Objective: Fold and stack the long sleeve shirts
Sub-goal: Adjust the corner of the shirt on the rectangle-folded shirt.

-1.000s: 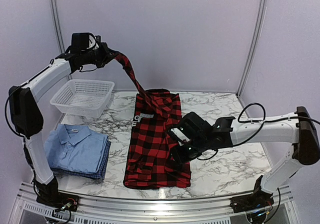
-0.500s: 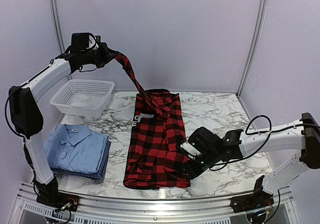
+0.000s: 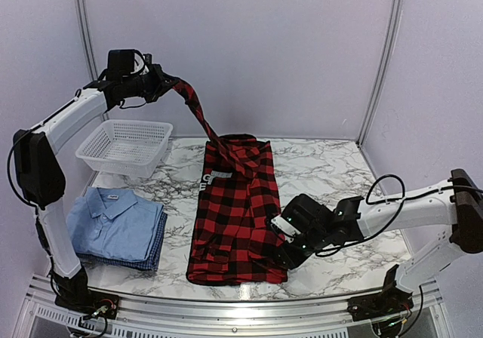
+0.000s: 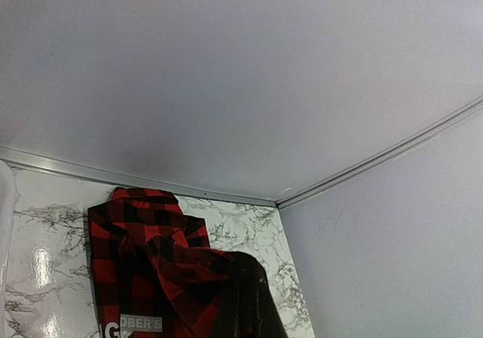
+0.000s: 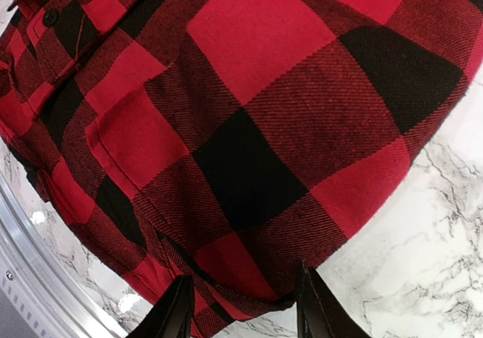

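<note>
The red-and-black plaid flannel shirt (image 3: 234, 217) lies lengthwise on the marble table, white lettering near its upper left. One sleeve (image 3: 200, 115) rises taut up to my left gripper (image 3: 167, 81), which is shut on its cuff high above the basket; in the left wrist view the cuff (image 4: 241, 300) hangs in front of the shirt (image 4: 143, 240). My right gripper (image 3: 285, 256) is open at the shirt's lower right hem; its fingertips (image 5: 313, 304) straddle the hem edge (image 5: 249, 293) low over the table. The light blue collared shirt (image 3: 113, 221) lies folded on the blue checked one (image 3: 155, 256) at front left.
A white mesh basket (image 3: 124, 147) stands at the back left of the table. Bare marble (image 3: 339, 179) shows to the right of the plaid shirt. A metal rail (image 3: 226, 315) runs along the table's near edge. Enclosure walls close in behind and on both sides.
My right gripper has moved from on top of the shirt's right side down to its lower right hem corner. The left arm and the raised sleeve have not moved.
</note>
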Robot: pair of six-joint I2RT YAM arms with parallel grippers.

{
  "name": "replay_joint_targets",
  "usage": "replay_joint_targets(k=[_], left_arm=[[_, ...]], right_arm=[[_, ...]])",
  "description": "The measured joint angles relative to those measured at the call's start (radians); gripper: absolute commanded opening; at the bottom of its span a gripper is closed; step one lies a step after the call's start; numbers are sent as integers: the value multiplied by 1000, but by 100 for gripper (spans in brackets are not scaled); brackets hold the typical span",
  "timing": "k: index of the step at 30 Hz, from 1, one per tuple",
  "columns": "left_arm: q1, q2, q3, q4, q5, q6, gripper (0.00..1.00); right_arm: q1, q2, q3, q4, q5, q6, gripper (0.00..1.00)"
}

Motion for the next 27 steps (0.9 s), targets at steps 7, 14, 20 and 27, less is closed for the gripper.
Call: replay_joint_targets(k=[7,14,20,27], left_arm=[[0,0,0,0,2,-1,0],[0,1,0,0,8,-5,0],[0,1,0,0,8,-9,0],[0,1,0,0,9,-16,0]], right_arm=[[0,33,0,-14,-10,-29,23],[6,20,17,-57,-38,-39,0],[12,-7,53,-101,-61,-21,0],[10,-9,197,-184,20,64,0]])
